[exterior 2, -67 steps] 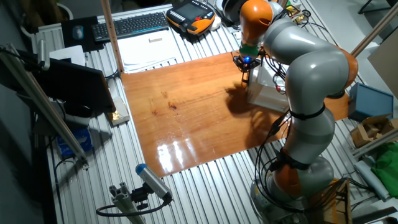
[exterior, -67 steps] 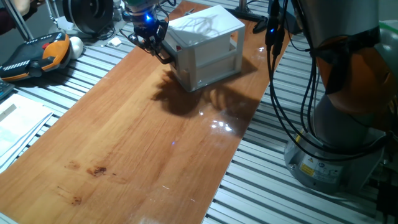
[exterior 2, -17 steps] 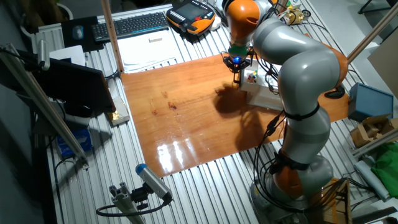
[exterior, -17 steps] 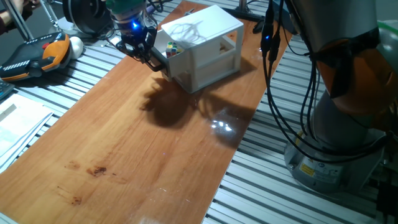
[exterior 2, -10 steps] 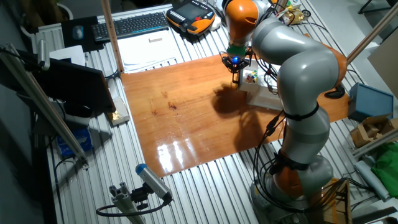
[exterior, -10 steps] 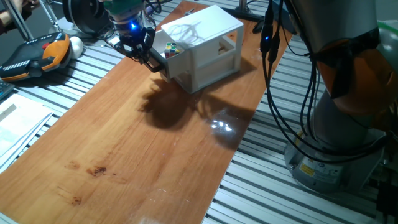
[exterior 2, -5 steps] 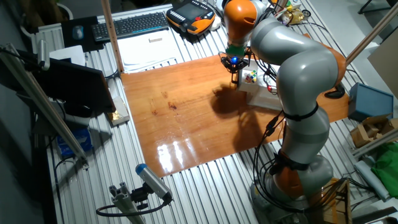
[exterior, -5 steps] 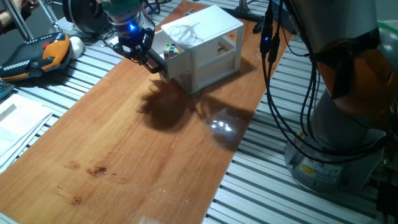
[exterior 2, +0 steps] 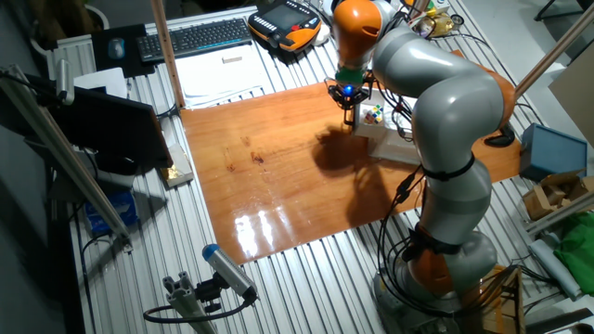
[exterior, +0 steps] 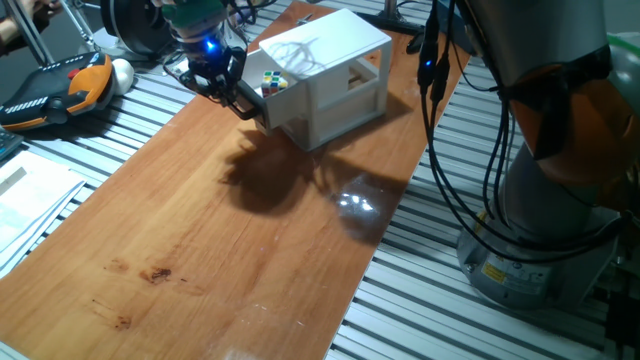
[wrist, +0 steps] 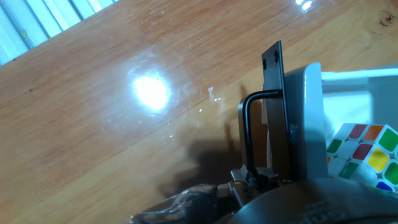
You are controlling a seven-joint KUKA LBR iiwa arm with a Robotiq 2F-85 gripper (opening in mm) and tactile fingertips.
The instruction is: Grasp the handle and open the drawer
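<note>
Drawer point(exterior: 275, 92) stands pulled partway out of its white housing point(exterior: 335, 70) at the upper centre of one fixed view, your gripper point(exterior: 243, 98) clamped on the black handle point(wrist: 254, 127) at its front. You can read no brand or lettering anywhere in these frames. Inside the open drawer you see a multicoloured puzzle cube point(wrist: 362, 154), at the lower right of the hand view. Around the wooden board point(exterior: 200, 230) lie an orange-and-black pendant point(exterior: 60, 88) at upper left, a keyboard point(exterior 2: 195, 37) at the top of the other fixed view, and black cables point(exterior: 445, 120) hanging at right.
</note>
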